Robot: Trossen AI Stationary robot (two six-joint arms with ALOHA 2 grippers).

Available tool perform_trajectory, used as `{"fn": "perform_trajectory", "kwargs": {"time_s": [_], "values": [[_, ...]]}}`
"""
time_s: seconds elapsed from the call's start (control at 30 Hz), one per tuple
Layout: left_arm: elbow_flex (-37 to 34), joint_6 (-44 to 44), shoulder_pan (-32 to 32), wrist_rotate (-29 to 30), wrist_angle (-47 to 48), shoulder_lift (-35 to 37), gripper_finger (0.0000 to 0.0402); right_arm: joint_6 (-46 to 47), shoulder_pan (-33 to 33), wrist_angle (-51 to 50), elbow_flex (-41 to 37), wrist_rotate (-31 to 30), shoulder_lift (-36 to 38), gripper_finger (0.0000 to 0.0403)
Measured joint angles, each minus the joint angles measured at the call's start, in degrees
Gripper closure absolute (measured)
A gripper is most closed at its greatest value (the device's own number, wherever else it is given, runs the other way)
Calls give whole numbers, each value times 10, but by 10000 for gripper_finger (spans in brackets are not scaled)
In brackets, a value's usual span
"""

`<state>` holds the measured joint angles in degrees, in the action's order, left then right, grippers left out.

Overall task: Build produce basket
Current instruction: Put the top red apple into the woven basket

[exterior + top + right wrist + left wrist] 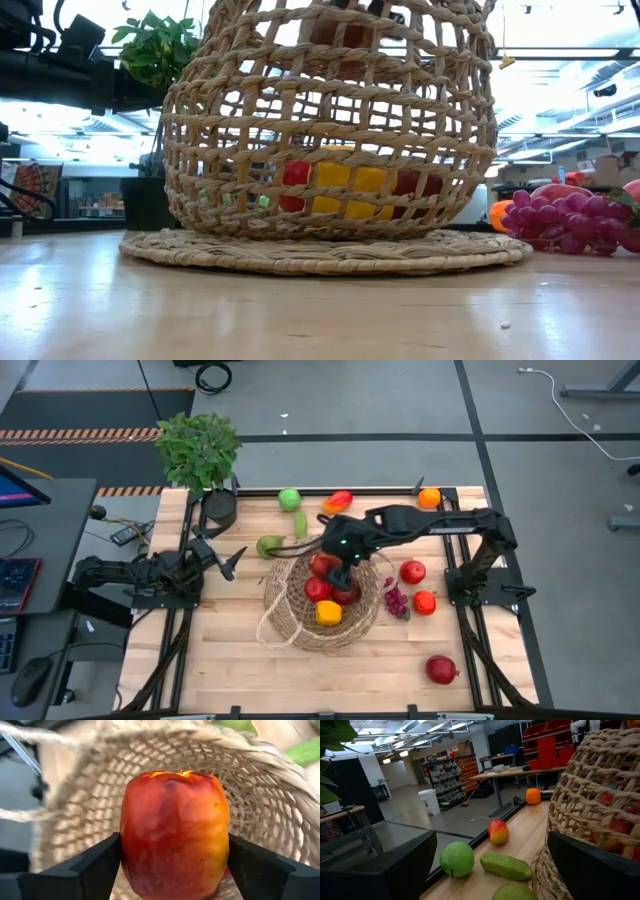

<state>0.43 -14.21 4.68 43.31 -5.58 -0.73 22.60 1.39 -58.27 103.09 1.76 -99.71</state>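
Observation:
The tan woven basket (pixel 300 622) stands mid-table with red pieces (pixel 318 589) and a yellow piece (pixel 328 612) in it; they show through the weave in the low view (pixel 340 190). My right gripper (pixel 338 572) reaches over the basket from the table's right, shut on a red-orange fruit (pixel 175 830). My left gripper (pixel 228 560) waits open and empty at the table's left, left of the basket. More produce lies on the table around the basket. My right gripper pinches the red-orange fruit by its two opposite sides (pixel 131 850) between its two fingers (pixel 95 865). The fingers point down into the basket's mouth. The fruit is held near rim height (pixel 335 28), above the pieces on the basket's floor.
A green apple (pixel 289 499), cucumber (pixel 300 523), pear (pixel 268 546), red-yellow mango (pixel 338 501) and orange (pixel 429 498) lie at the far side. Grapes (pixel 396 601) and red pieces (pixel 412 571) lie to the basket's right, one (pixel 441 669) near front. A potted plant (pixel 200 448) stands far left.

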Motion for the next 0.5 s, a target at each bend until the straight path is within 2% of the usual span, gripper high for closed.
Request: {"fn": "perform_trajectory", "kwargs": {"time_s": [0.17, 0.33, 0.5], "values": [[0, 0, 0, 0, 0, 0, 14, -33, -6, -10, 17, 0, -45, 66], [0, 0, 0, 0, 0, 0, 14, -74, 5, -60, 48, -81, -87, 66], [0, 0, 0, 0, -1, 0, 14, -108, 9, -75, 48, -87, -107, 66]]}}
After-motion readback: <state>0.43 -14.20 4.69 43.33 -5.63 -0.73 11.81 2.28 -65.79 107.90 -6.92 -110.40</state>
